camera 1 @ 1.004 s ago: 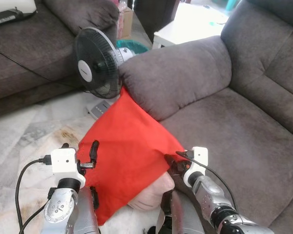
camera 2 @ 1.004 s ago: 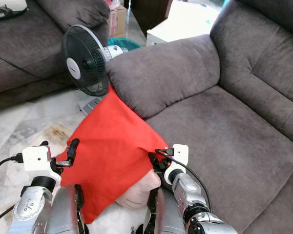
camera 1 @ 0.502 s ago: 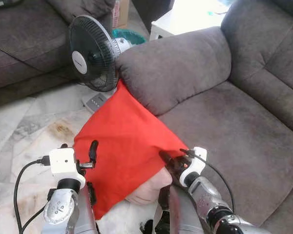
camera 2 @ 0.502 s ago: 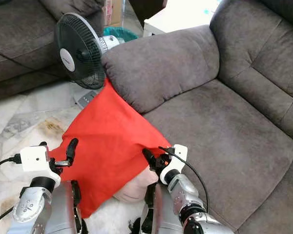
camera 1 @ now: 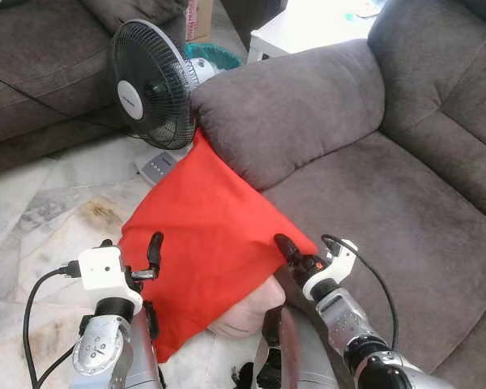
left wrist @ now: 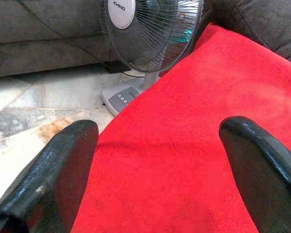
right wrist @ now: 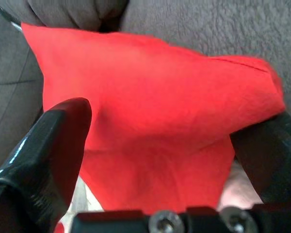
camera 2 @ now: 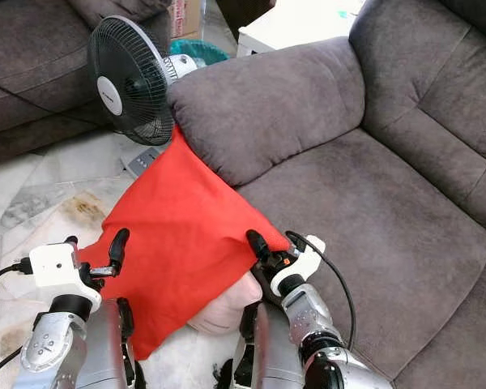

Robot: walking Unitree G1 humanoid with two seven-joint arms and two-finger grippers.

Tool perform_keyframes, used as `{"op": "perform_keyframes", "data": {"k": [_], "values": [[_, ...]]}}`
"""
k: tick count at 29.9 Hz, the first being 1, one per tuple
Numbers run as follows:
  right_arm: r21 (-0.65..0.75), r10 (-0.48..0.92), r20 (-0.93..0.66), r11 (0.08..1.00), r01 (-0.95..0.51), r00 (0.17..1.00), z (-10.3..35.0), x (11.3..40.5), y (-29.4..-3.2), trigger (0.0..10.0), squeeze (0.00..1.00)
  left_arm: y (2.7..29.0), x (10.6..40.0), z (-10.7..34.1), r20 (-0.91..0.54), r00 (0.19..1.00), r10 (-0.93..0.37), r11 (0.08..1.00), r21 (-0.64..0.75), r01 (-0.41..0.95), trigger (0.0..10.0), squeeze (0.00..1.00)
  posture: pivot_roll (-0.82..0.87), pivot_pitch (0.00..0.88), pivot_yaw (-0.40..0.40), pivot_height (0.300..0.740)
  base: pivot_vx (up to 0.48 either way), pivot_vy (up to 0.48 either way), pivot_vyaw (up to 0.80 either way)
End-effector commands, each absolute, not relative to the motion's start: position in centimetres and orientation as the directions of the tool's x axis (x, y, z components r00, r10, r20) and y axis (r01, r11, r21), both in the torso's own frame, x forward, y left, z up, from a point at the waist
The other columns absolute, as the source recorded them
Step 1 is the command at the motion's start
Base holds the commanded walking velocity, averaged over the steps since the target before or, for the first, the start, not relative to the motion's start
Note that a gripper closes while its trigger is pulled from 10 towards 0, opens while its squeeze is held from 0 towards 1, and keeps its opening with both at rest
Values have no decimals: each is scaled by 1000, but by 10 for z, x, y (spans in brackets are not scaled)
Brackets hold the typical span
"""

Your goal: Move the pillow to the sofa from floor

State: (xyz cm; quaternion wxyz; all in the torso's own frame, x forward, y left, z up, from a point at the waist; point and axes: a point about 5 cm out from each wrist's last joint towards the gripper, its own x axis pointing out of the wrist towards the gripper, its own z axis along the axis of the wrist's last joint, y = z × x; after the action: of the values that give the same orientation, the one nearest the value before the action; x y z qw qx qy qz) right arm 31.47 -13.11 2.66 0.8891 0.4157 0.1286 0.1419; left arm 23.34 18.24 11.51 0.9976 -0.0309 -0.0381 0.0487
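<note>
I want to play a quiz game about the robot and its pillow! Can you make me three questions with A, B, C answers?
1. Where does the pillow lean?
A. against the sofa's armrest
B. on the white table
C. on top of the fan

2. What colour is the pillow?
A. blue
B. red
C. green

3. How are the left hand's fingers?
A. shut tight
B. folded away
C. open, near the pillow's left edge

Answers:
1 A, its top corner touches the grey armrest.
2 B, the cloth is bright red.
3 C, the wrist view shows both fingers spread apart.
</note>
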Motion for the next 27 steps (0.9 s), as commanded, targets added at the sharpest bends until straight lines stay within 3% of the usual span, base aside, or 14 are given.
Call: {"op": "perform_keyframes", "data": {"k": [1, 19, 27], "values": [[788, 352, -98, 598, -143, 931, 27, 314, -134, 10000, 0, 179, 232, 118, 76, 992, 99, 993, -77, -93, 10000, 0, 273, 246, -248, 551, 0, 0, 0], [791, 408, -75, 580, -195, 910, 25, 310, -112, 10000, 0, 179, 242, 135, 138, 984, 109, 992, -76, -99, 10000, 0, 270, 248, -232, 551, 0, 0, 0], [773, 340, -120, 622, -128, 933, 25, 313, -113, 10000, 0, 184, 235, 158, 211, 966, 149, 988, -68, -137, 10000, 0, 329, 279, -258, 551, 0, 0, 0]]}}
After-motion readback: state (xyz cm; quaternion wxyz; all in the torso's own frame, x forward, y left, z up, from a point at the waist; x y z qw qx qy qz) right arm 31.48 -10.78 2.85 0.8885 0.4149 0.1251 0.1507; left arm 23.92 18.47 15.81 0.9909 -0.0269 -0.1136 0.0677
